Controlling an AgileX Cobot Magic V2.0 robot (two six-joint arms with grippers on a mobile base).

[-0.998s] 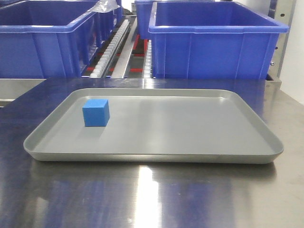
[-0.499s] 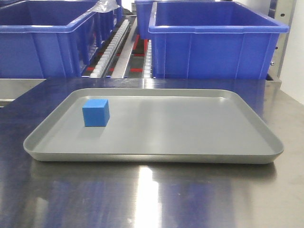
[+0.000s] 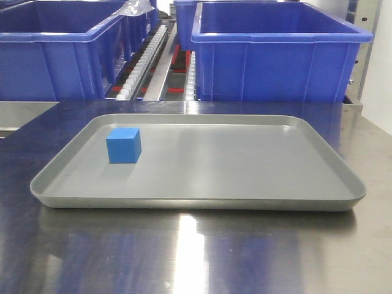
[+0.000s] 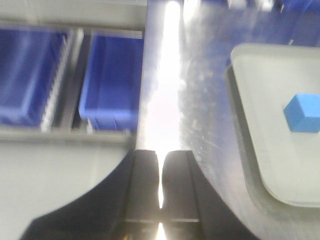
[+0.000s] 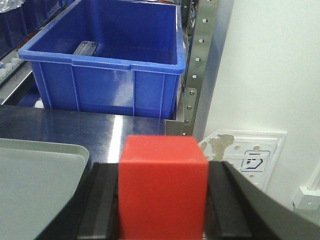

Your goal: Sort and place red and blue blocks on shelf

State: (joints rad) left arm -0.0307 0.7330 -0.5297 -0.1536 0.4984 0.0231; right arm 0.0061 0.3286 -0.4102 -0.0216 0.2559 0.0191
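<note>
The blue block (image 3: 124, 145) sits in the left part of the grey tray (image 3: 196, 204); the left wrist view shows the block (image 4: 303, 113) off to the right. My left gripper (image 4: 161, 160) is shut with nothing in it, over the steel tabletop (image 4: 165, 100) left of the tray (image 4: 250, 125). My right gripper (image 5: 163, 167) is shut on the red block (image 5: 162, 190), held beside the tray's right corner (image 5: 35, 170). The shelf (image 3: 144, 64) with white roller tracks stands behind the table. Neither gripper appears in the front view.
Large blue bins (image 3: 275, 55) (image 3: 55, 55) fill the shelf lanes behind the tray. One bin (image 5: 105, 65) is straight ahead of the right gripper, next to a perforated steel upright (image 5: 197, 65) and a white wall (image 5: 270, 65). Lower bins (image 4: 112, 82) lie beyond the table edge.
</note>
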